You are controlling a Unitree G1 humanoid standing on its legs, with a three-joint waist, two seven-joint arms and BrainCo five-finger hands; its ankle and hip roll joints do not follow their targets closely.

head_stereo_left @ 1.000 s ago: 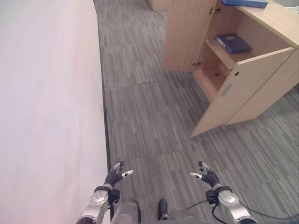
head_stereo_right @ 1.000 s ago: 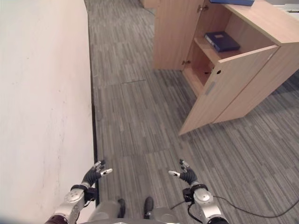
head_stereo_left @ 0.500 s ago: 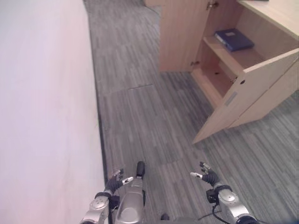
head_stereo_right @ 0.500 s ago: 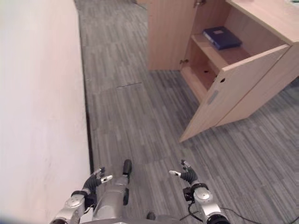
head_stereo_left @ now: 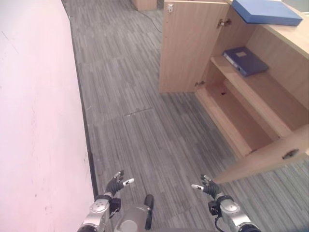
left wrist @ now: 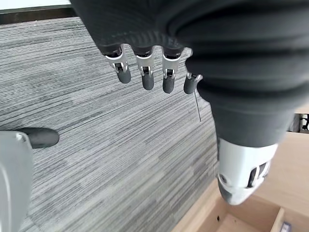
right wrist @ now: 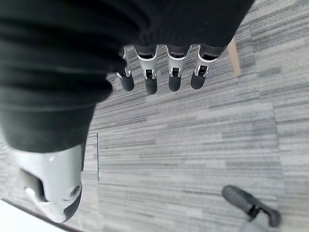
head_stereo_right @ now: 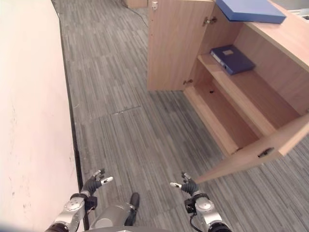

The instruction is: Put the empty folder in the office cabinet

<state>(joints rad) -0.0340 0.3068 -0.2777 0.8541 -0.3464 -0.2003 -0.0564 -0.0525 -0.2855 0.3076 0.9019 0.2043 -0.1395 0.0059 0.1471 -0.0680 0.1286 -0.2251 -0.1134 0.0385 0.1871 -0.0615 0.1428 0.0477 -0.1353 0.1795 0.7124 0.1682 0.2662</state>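
A wooden office cabinet [head_stereo_left: 251, 104] stands at the upper right with both doors swung open. A dark blue folder [head_stereo_left: 245, 60] lies flat on its upper shelf. A lighter blue folder [head_stereo_left: 265, 10] rests on the cabinet's top. My left hand [head_stereo_left: 114, 185] and right hand [head_stereo_left: 211, 188] hang low over the grey carpet, well short of the cabinet. Both are open and hold nothing. In the wrist views the left fingers [left wrist: 145, 72] and right fingers [right wrist: 159, 75] are relaxed above bare carpet.
A pale wall [head_stereo_left: 34, 121] runs along the left. The cabinet's left door [head_stereo_left: 186, 46] stands out toward me, and its right door [head_stereo_left: 270, 159] juts over the carpet just right of my right hand. Another wooden unit [head_stereo_left: 144, 4] sits far back.
The whole picture has shifted, so the camera has moved: the cabinet now looks closer and its shelves face me more. Both hands keep the same low, open pose.
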